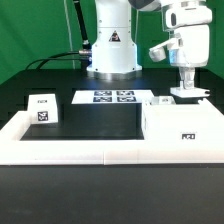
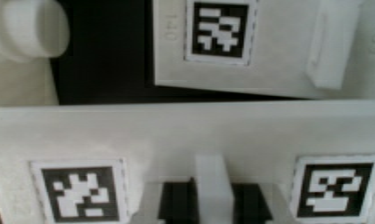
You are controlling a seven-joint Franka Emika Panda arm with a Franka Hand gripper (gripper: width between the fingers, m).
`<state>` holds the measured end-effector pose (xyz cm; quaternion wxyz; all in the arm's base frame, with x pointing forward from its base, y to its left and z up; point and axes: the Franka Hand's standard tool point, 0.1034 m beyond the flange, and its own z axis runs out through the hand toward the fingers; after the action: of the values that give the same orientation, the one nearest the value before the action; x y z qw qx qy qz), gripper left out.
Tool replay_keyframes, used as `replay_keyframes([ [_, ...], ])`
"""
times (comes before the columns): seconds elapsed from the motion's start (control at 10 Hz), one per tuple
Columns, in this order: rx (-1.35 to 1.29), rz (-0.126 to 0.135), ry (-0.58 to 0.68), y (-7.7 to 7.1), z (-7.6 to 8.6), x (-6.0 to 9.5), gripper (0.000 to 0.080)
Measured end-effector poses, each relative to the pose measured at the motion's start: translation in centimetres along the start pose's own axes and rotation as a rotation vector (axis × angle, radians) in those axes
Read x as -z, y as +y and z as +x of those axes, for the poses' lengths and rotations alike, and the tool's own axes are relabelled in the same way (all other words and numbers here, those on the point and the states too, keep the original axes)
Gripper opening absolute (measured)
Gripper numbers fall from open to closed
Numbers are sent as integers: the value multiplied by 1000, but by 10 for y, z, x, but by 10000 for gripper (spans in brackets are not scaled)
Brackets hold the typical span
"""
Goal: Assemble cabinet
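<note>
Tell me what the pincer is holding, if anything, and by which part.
The pincer seems shut on a white tagged panel, pinching a thin raised strip midway between its two tags.

Exterior view slightly raised, looking across the black table (image 1: 100, 118) toward the robot base (image 1: 110, 55) from middle distance, wrist view aimed down, very close and blurred, both taking in white tagged pieces (image 1: 178, 122) (image 2: 228, 45) at the exterior view's right.

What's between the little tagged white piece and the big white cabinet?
Just bare black table up to the cabinet, in the exterior view; the marker board sits farther back.
</note>
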<state>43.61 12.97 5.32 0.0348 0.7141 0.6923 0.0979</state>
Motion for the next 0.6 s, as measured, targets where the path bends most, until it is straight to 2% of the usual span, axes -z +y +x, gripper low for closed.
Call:
replay_keyframes([
  [0.2, 1, -10, 11, 0, 2, 1, 70],
  [0.3, 0, -24, 22, 2, 2, 2, 70],
  [0.6, 8, -9, 1, 2, -12, 0, 70],
])
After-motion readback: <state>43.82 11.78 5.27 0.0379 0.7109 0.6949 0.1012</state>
